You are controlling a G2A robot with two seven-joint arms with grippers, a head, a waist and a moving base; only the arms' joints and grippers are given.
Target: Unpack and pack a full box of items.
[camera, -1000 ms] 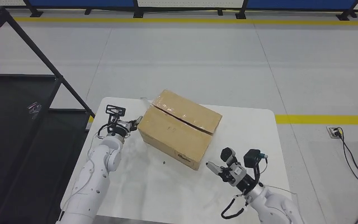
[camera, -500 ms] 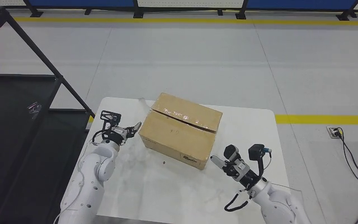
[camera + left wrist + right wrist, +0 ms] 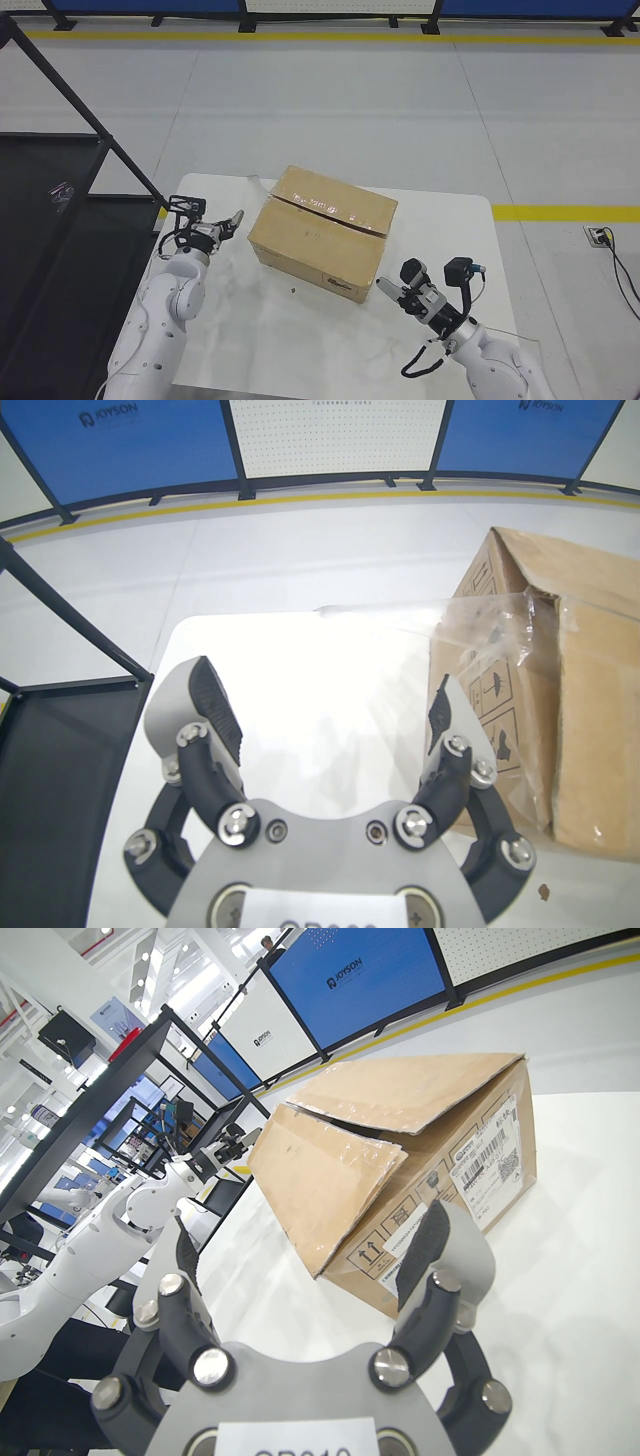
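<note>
Matt brown cardboard box [image 3: 322, 236] with crinkled, glossy clear tape [image 3: 500, 620]. Smooth white bench [image 3: 300, 340]. Left pincer [image 3: 322, 682]: brushed metal, ribbed black rubber pads [image 3: 215, 700].

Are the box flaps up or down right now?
Down but unsealed: the top flaps lie nearly flat with a gap at the seam, and clear tape hangs loose.
</note>
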